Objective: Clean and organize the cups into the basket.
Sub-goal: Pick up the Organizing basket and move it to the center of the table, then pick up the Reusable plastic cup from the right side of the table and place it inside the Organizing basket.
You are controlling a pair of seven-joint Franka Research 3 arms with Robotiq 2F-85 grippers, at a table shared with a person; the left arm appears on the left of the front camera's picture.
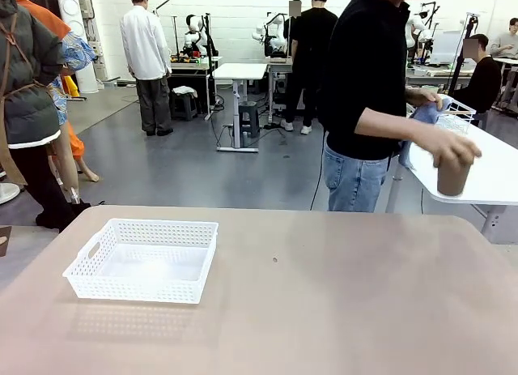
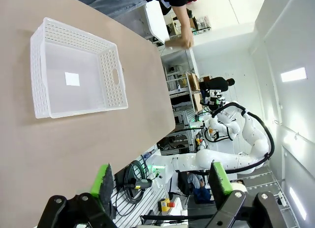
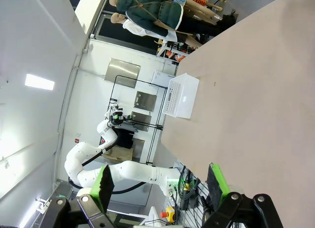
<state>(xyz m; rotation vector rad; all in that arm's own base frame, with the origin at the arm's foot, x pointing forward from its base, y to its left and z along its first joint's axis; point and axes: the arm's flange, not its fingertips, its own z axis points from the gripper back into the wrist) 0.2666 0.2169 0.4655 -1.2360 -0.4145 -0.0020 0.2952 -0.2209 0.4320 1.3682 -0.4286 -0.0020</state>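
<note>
While the tan tabletop (image 1: 340, 302) spans the foreground, a person (image 1: 364, 83) stands beyond its far right edge. On its left part sits the white basket (image 1: 137, 290). The left end effector (image 2: 161, 181) and the right end effector (image 3: 160, 181) both gape wide, gripping nothing. The person's hand (image 1: 455, 146) holds one tan-brown cup (image 1: 452, 179) at a neighbouring white tabletop (image 1: 494, 185).

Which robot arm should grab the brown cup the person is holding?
Probably the right. The person's hand holds the brown cup beyond the table's right side; the basket sits on its left. The right gripper and left gripper are both open and empty.
</note>
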